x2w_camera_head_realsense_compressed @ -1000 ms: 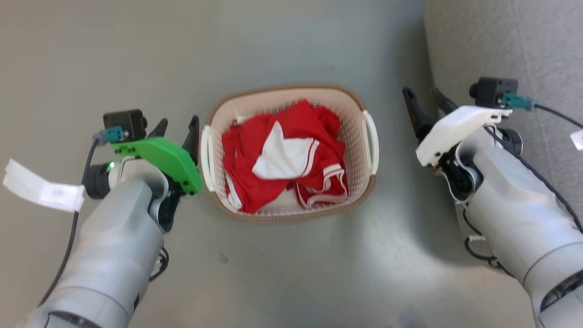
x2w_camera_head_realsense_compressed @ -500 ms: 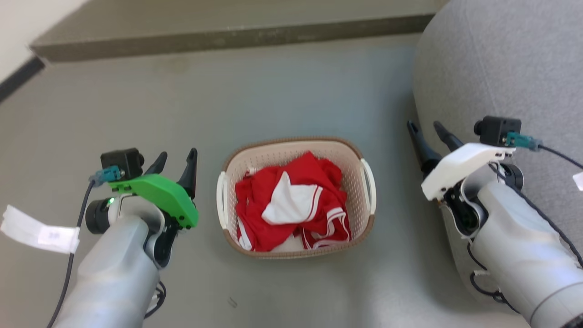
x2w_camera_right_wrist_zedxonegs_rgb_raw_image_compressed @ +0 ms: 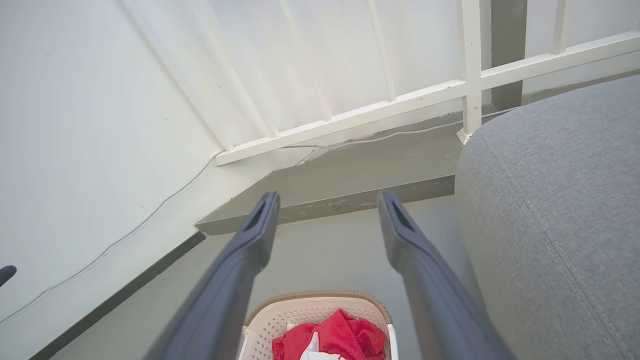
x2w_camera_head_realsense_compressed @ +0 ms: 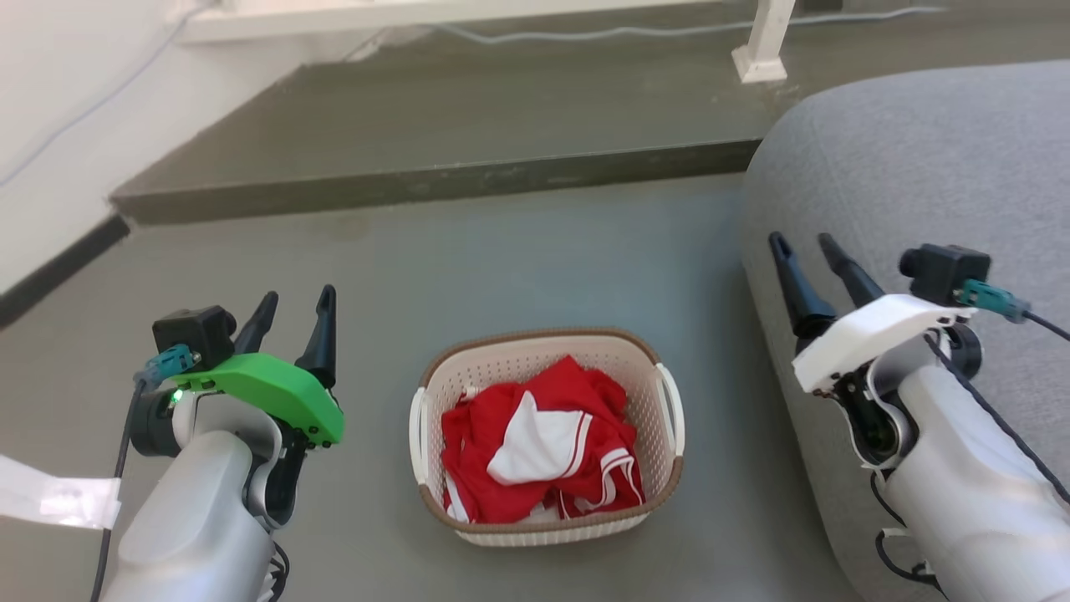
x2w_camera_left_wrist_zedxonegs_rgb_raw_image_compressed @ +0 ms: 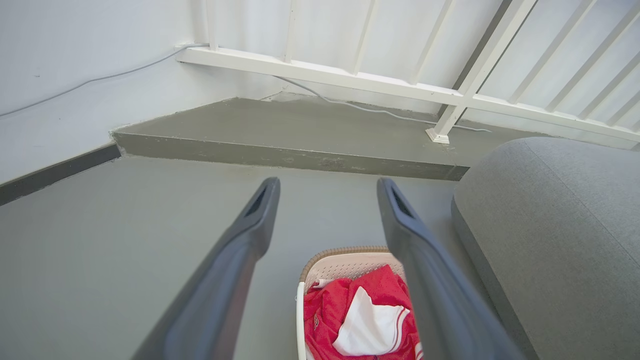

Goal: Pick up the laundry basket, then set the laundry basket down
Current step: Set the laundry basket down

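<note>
– Head view?
– The laundry basket (x2w_camera_head_realsense_compressed: 501, 368) stands on the floor (x2w_camera_head_realsense_compressed: 501, 251) between the left gripper (x2w_camera_head_realsense_compressed: 298, 293) and the right gripper (x2w_camera_head_realsense_compressed: 802, 240). Both are spread, empty and apart from it.
– Left wrist?
– Parted fingers (x2w_camera_left_wrist_zedxonegs_rgb_raw_image_compressed: 240, 250), with red clothes (x2w_camera_left_wrist_zedxonegs_rgb_raw_image_compressed: 340, 310) in the basket.
– Right wrist?
– An open gap, a white railing (x2w_camera_right_wrist_zedxonegs_rgb_raw_image_compressed: 380, 107) and a grey sofa (x2w_camera_right_wrist_zedxonegs_rgb_raw_image_compressed: 550, 200).

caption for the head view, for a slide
The laundry basket of red clothes on the floor between the open left gripper and open right gripper.

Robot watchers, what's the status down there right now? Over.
Left gripper open, right gripper open, both empty. Laundry basket on floor between them, red clothes inside, not gripped. Grey sofa close beside right gripper.
</note>
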